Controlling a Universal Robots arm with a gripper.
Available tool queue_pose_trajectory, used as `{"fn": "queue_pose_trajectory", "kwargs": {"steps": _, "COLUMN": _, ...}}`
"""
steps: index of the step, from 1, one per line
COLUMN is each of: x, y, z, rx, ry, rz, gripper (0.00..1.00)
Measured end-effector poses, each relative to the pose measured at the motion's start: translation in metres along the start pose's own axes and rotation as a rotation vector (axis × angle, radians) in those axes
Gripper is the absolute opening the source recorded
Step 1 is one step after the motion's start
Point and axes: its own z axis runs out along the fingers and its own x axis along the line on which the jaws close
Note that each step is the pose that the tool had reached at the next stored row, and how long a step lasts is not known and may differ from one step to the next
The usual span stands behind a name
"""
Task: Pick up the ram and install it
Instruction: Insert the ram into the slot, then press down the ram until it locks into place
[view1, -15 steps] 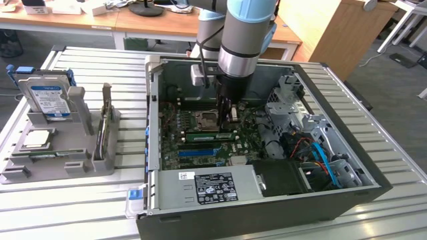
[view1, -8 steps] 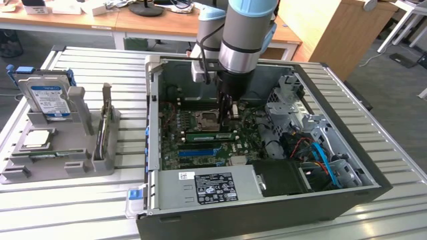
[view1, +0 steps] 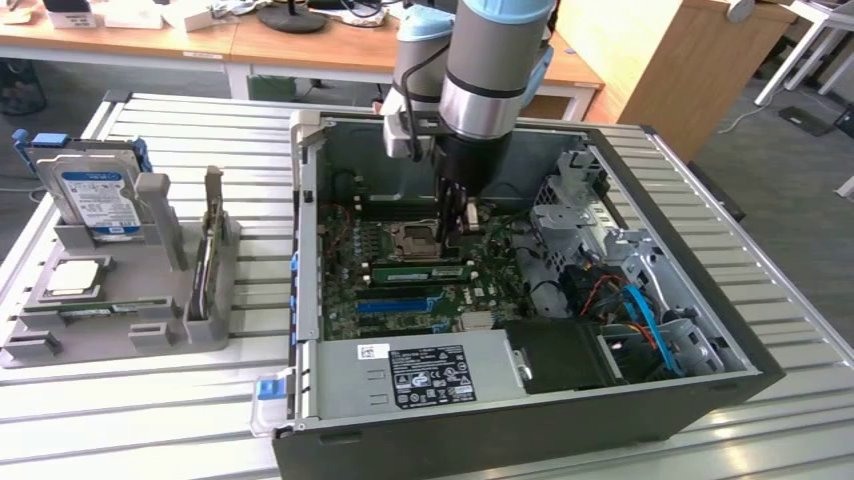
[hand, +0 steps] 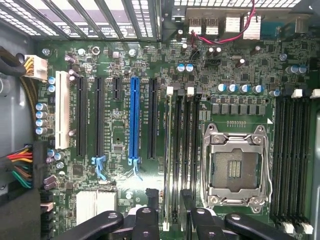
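Green ram (hand: 170, 150) stands seated in the motherboard (hand: 65, 170), just near-side of the empty CPU socket (hand: 235, 167), my gripper (hand: 170, 197) above it, fingers (hand: 152, 205) parted, gripping nothing; whether it is latched I cannot tell.

The ram (view1: 419, 270), a long, narrow, flat green circuit-board stick with dark chips, stands on edge in a motherboard slot just beside the empty CPU socket (view1: 414, 240). From the wrist view the ram (hand: 169, 150) shows edge-on, a thin pale strip lying straight along its slot.
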Motion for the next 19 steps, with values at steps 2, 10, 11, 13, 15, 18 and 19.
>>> {"fn": "queue_pose_trajectory", "kwargs": {"steps": 2, "x": 0.0001, "y": 0.0, "z": -0.0019, "rx": 0.0, "ry": 0.0001, "rz": 0.0, "gripper": 0.31}}
{"fn": "queue_pose_trajectory", "kwargs": {"steps": 10, "x": 0.0001, "y": -0.0001, "z": -0.0035, "rx": 0.0, "ry": -0.0001, "rz": 0.0, "gripper": 0.31}}
{"fn": "queue_pose_trajectory", "kwargs": {"steps": 11, "x": 0.0001, "y": -0.0001, "z": -0.0035, "rx": 0.0, "ry": 0.0, "rz": 0.0, "gripper": 0.31}}
{"fn": "queue_pose_trajectory", "kwargs": {"steps": 13, "x": 0.0001, "y": -0.0001, "z": -0.0035, "rx": 0.0, "ry": -0.0004, "rz": 0.0, "gripper": 0.31}}
{"fn": "queue_pose_trajectory", "kwargs": {"steps": 15, "x": 0.0001, "y": -0.0001, "z": -0.0036, "rx": -0.0001, "ry": -0.0005, "rz": 0.0, "gripper": 0.31}}
{"fn": "queue_pose_trajectory", "kwargs": {"steps": 18, "x": 0.0001, "y": -0.0001, "z": -0.0035, "rx": 0.0, "ry": -0.0006, "rz": 0.0, "gripper": 0.31}}
{"fn": "queue_pose_trajectory", "kwargs": {"steps": 19, "x": 0.0001, "y": -0.0001, "z": -0.0035, "rx": 0.0, "ry": -0.0006, "rz": 0.0, "gripper": 0.31}}
